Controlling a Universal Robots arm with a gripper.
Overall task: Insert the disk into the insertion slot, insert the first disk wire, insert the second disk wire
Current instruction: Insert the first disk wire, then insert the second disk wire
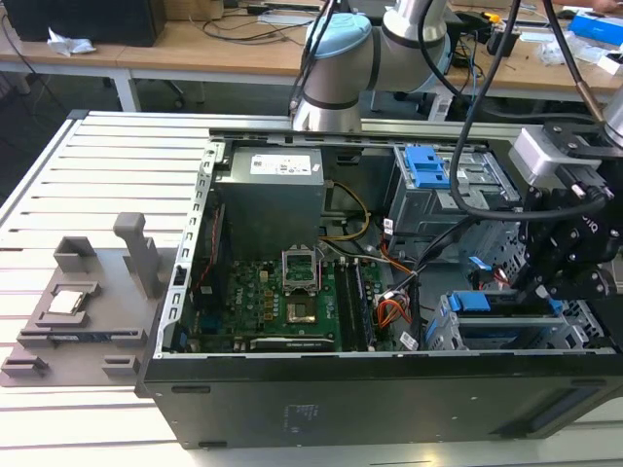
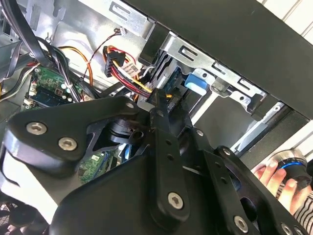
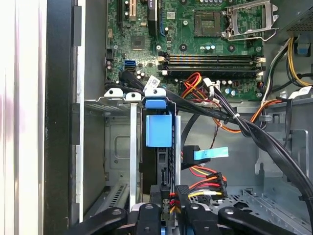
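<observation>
Your disk [image 3: 159, 129] sits edge-on inside the insertion slot [image 3: 117, 147], the perforated grey cage in the PC case [image 1: 389, 409] at the exterior view's right. Only its bright blue carrier tab & a thin dark edge show; the silver face & label are hidden by the cage walls. You can't make out the wire plug [image 3: 171, 198] properly, as the pads cover most of it & just its red/yellow/black leads [image 3: 208, 185] trail out. The hand [image 3: 168, 209] points down into the case just beside the disk's edge, nearly closed, pinching that plug.
</observation>
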